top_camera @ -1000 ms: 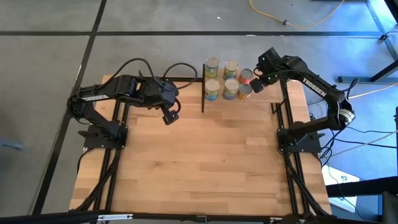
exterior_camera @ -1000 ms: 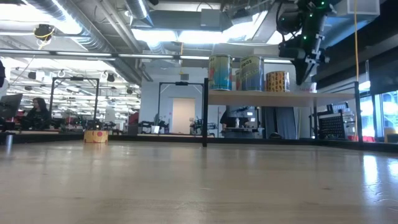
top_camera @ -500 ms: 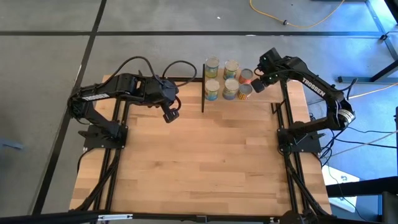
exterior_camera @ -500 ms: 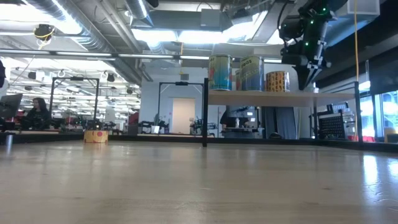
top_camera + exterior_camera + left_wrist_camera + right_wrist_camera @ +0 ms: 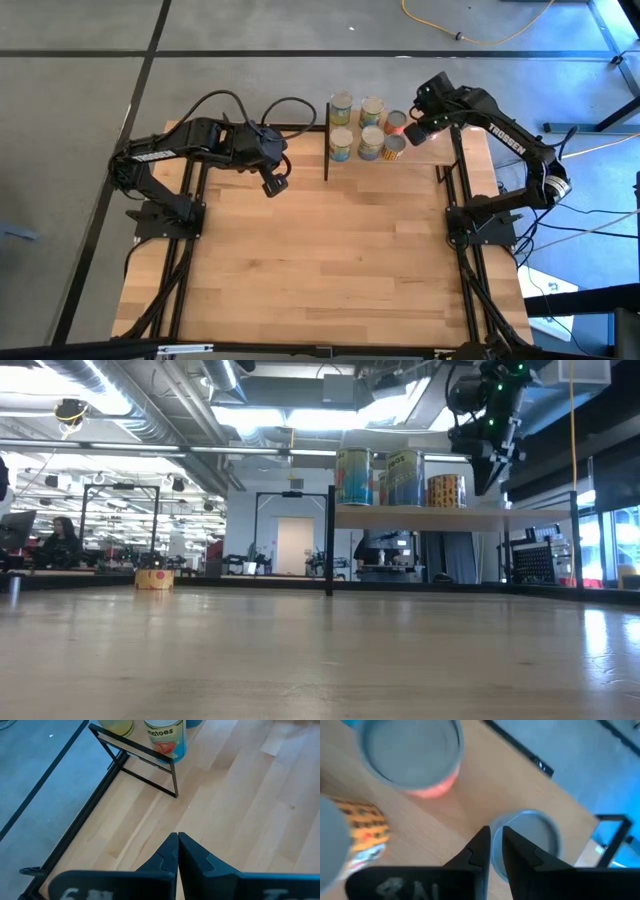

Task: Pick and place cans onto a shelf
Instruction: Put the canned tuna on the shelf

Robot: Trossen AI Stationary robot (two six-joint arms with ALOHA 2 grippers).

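Note:
Six cans stand in two rows on the small shelf at the table's far edge; three show in the low view. My right gripper hangs over the shelf's right end, fingers pointing down and all but closed. Straight under it stands a further can with a silvery top, hidden by the arm in the high view. An orange-red can stands beside that can. My left gripper is shut and empty, above the table left of the shelf. My right gripper stands with its fingertips over the rim of the silvery-topped can at the shelf's right end, coming from above. I cannot tell whether it touches the can. The can stands upright on the shelf board.
The shelf's thin black posts and lower frame stand between my left gripper and the cans. Black arm-mount rails run along the table's left and right sides. Bare wood lies toward the near edge.
My right gripper has swayed a little over the shelf's right end, and its tips stand about as high as half a second ago. The cans on the shelf have kept their places.

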